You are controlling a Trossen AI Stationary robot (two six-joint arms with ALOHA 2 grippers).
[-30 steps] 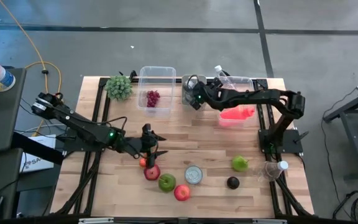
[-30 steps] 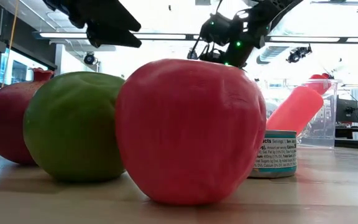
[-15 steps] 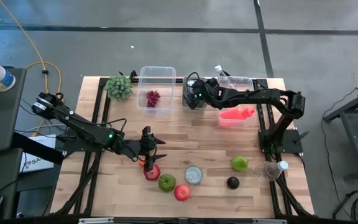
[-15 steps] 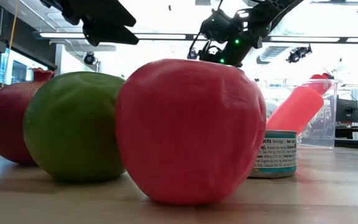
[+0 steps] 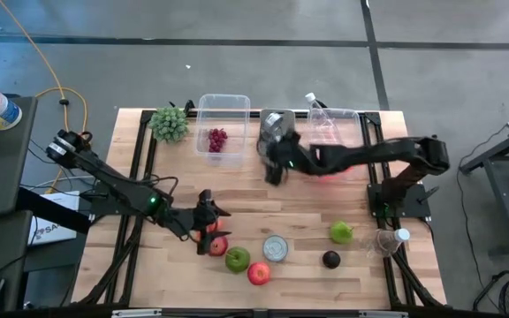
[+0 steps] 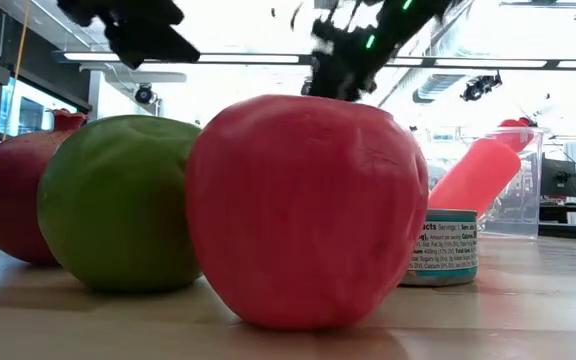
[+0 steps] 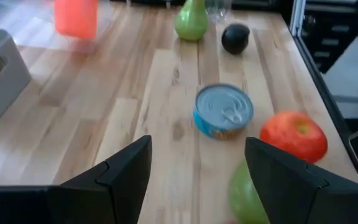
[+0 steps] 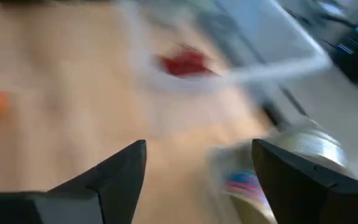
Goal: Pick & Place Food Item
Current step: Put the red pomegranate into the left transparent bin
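Near the table's front lie a pomegranate [image 5: 216, 246], a green apple [image 5: 237, 259], a red apple [image 5: 258, 273] and a tin can [image 5: 275, 248], each resting on the wood. My left gripper [image 5: 208, 223] hovers open just above and to the left of the pomegranate; its wrist view looks past the open fingers [image 7: 197, 180] at the can [image 7: 224, 112] and the red apple [image 7: 294, 135]. My right gripper [image 5: 272, 170] is open in mid-air over the table's middle, near the grey container [image 5: 277, 122], with nothing between its fingers [image 8: 197, 186].
A clear bin [image 5: 222, 106] holding red grapes [image 5: 216, 139] stands at the far edge beside a green plant [image 5: 170, 124]. Another clear bin [image 5: 336, 155] holds a red bottle. A green pear [image 5: 341, 232] and a dark fruit [image 5: 330, 259] lie at the right front.
My right gripper has swung away from the grey container at the far edge, toward the near edge and the table's middle, turning as it went. My left gripper has drifted a little toward the near edge, above the pomegranate. The fruit and the can have not moved.
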